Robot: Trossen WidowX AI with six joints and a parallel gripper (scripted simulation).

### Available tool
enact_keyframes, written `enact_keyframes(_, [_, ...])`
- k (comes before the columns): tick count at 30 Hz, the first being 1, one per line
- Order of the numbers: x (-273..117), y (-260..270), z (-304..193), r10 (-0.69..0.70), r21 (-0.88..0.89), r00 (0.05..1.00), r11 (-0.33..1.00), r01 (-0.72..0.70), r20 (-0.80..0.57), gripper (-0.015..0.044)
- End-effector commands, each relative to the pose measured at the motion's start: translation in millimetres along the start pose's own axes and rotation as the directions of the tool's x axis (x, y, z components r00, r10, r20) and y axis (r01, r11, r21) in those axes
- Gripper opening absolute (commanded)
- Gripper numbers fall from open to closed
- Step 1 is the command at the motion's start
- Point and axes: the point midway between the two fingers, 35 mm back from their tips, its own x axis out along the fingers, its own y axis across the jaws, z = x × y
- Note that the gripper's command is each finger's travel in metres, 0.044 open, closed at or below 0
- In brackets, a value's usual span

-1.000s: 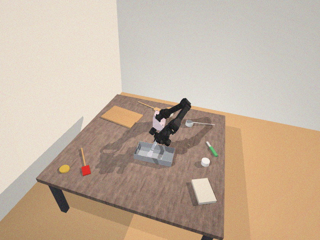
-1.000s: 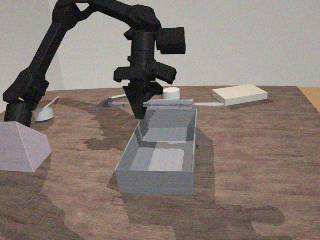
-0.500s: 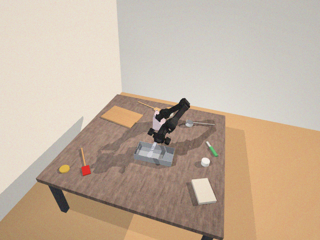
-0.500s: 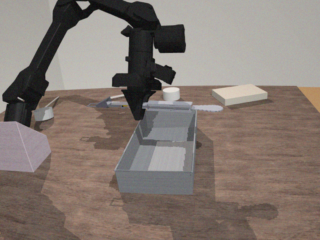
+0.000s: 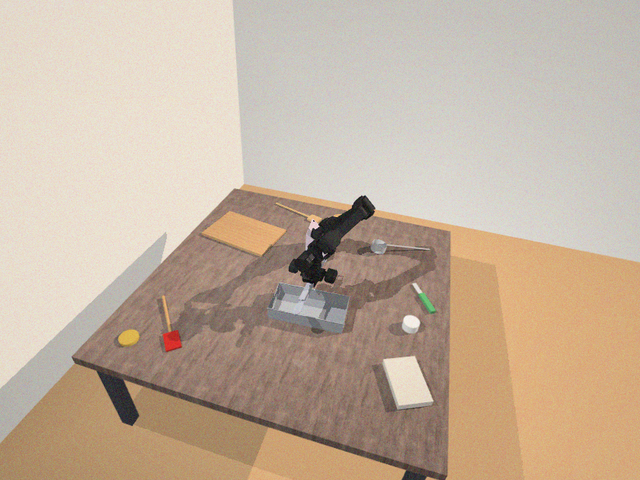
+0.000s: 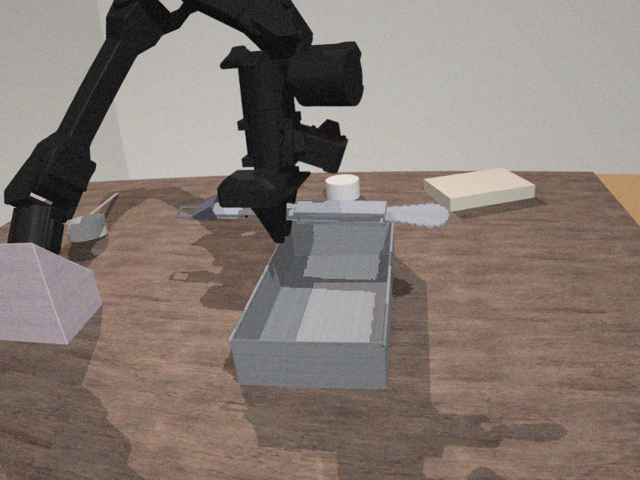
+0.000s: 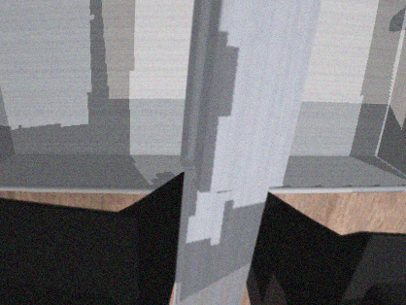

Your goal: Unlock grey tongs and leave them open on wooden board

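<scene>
The grey tongs (image 5: 303,295) (image 6: 336,209) (image 7: 262,97) are held roughly level above the roasting tin (image 5: 305,319) (image 6: 310,364) (image 7: 58,172). Their arms look pressed together. In the exterior view the scalloped tips point right and the hinge end with its pull ring points left. My gripper (image 5: 311,282) (image 6: 281,232) (image 7: 213,185) points down and is shut on the tongs, between hinge and tips, over the tin's long side. The wooden board (image 5: 242,232) lies flat at the table's back left in the top view. The lock itself is too small to make out.
A pale pink block (image 5: 311,235) (image 6: 46,294) stands between the arm and the board. A wooden utensil (image 5: 292,210) lies behind it. A metal ladle (image 5: 378,246) (image 6: 86,227), white cylinder (image 5: 411,324) (image 6: 342,188) and cream block (image 5: 408,382) (image 6: 481,188) are elsewhere on the table.
</scene>
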Motion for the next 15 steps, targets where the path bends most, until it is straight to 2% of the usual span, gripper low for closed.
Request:
enact_keyframes(1, [-1.3, -0.2, 0.2, 0.023, -0.001, 1.0, 1.0, -0.023, 0.005, -0.015])
enact_keyframes(8, [-2.8, -7.8, 3.9, 0.008, -0.022, 1.0, 1.0, -0.008, 0.005, -0.015])
enact_keyframes(15, [-15.4, -54.3, 17.3, -0.016, -0.107, 1.0, 0.994, 0.018, 0.022, -0.015])
